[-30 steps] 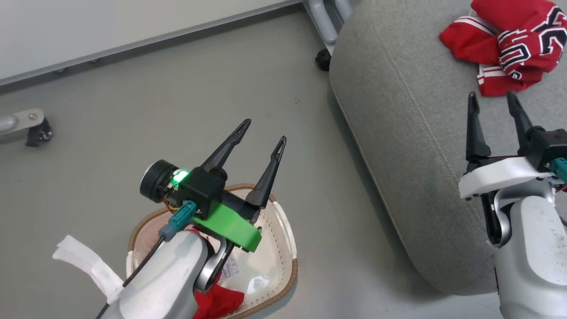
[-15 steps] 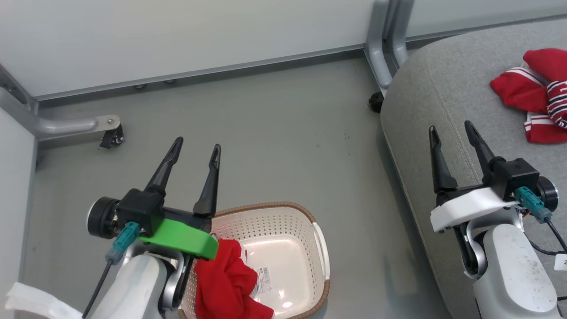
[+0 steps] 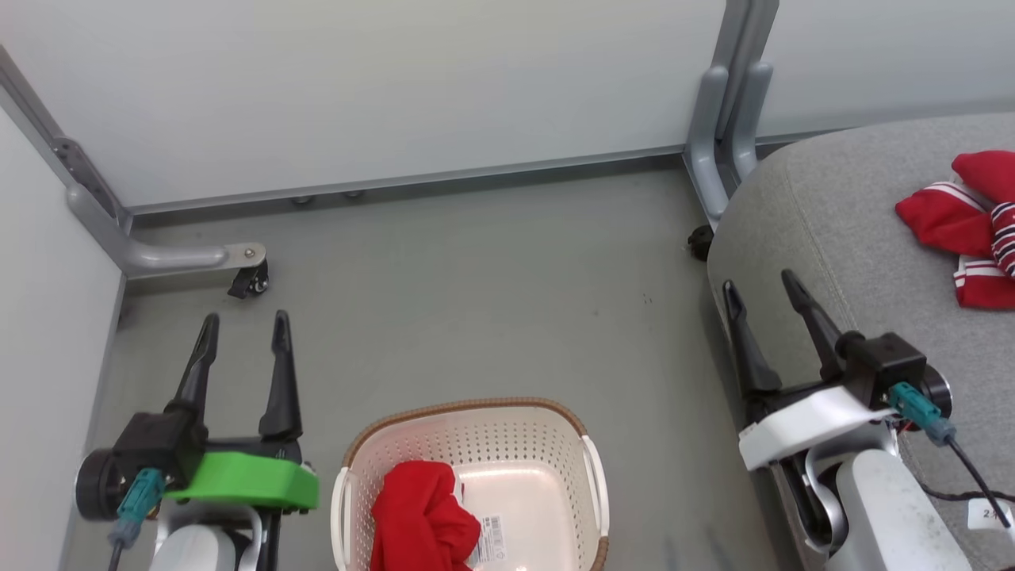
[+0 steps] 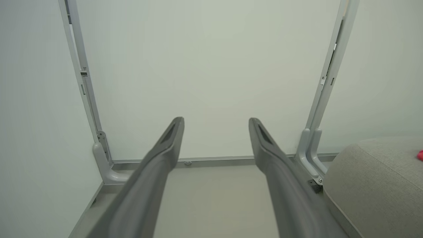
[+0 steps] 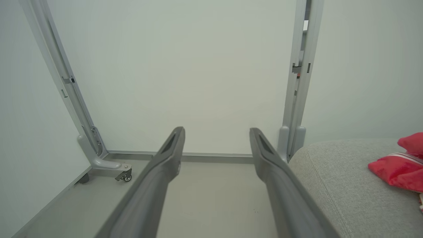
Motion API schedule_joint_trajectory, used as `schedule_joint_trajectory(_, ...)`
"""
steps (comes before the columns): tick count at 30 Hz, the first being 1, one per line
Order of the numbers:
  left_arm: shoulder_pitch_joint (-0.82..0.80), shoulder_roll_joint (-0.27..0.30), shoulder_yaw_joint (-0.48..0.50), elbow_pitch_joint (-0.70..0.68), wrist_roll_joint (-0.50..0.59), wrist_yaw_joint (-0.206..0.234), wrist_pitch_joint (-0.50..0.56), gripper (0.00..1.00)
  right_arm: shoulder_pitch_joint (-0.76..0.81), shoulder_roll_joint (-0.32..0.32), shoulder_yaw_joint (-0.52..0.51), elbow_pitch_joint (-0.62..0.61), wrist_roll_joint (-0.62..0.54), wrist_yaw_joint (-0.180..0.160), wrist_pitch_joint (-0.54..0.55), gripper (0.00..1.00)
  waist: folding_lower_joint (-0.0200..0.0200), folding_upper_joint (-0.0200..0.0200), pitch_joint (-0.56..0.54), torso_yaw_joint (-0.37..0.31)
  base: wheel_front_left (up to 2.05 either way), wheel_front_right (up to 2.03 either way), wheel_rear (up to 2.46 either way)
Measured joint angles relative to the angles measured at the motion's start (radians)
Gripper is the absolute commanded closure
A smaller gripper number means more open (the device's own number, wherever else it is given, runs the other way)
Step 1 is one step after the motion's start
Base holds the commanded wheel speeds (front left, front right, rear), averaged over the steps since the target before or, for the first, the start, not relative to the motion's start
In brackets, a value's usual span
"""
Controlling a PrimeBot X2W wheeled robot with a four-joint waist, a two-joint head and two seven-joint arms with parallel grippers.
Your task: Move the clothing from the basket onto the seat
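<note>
Risk: red fabric garment at six o'clock may snag its cream perforated plastic basket; left gripper, right gripper: jaws wide, empty.

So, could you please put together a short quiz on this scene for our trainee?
1. True or false: the basket is empty.
2. Where does the striped garment lie? A) in the basket B) on the seat C) on a table
3. In what state are the fingers of the left gripper and the right gripper?

Key
1. False: a plain red garment lies in it.
2. B
3. Both are open and hold nothing.
</note>
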Motion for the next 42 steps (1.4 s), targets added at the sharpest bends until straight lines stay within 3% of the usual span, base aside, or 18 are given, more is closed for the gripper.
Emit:
schedule_joint_trajectory(13,0.110,-0.065,0.128,-0.003,0.085,-0.066,0.000,0.00,0.118,0.000,0.033,-0.081,0.004,0.000,0.000,0.00,0.0000,0.0000,-0.043,-0.006,0.00,0.00,0.00)
schedule_joint_trajectory(27,0.121,-0.098,0.170,0.017,0.138,-0.113,0.000,0.00,0.199,0.000,-0.002,-0.114,0.007,0.000,0.000,0.00,0.0000,0.0000,-0.039,-0.004,0.00,0.00,0.00)
schedule_joint_trajectory(42,0.117,-0.112,0.192,0.029,0.163,-0.131,0.000,0.00,0.199,0.000,-0.010,-0.105,0.007,0.000,0.000,0.00,0.0000,0.0000,-0.029,-0.005,0.00,0.00,0.00)
